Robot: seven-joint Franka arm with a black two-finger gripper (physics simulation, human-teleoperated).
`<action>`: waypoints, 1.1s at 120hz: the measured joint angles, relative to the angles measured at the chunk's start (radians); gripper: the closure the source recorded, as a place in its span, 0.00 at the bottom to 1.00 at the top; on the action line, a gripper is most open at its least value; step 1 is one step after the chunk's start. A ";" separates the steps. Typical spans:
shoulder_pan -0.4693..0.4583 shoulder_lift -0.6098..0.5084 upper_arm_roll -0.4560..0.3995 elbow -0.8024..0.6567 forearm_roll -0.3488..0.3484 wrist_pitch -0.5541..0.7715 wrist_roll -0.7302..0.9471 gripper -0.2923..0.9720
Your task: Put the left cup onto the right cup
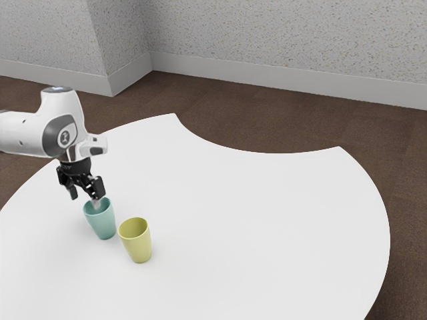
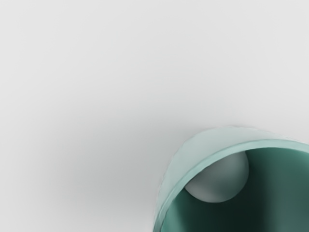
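teal cup (image 1: 100, 223) stood upright on the white table (image 1: 253, 220), toward the exterior view's left. yellow-green cup (image 1: 135, 240) upright just beside it, on the exterior view's right and slightly nearer the camera. gripper (image 1: 85, 197) hung at the teal rim, fingers spread: one dipped into the cup mouth, the other outside and off the wall, nothing gripped. table top matte, far edge cut in a curved notch. beyond: dark brown carpet (image 1: 280, 120), pale skirting (image 1: 267, 75), grey speckled wall (image 1: 267, 33).
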 joint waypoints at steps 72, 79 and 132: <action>-0.002 0.025 0.000 0.007 -0.003 0.007 -0.001 0.44; -0.002 0.027 0.000 0.007 -0.003 0.008 -0.001 0.46; -0.006 0.037 0.000 0.010 -0.005 0.008 -0.002 0.58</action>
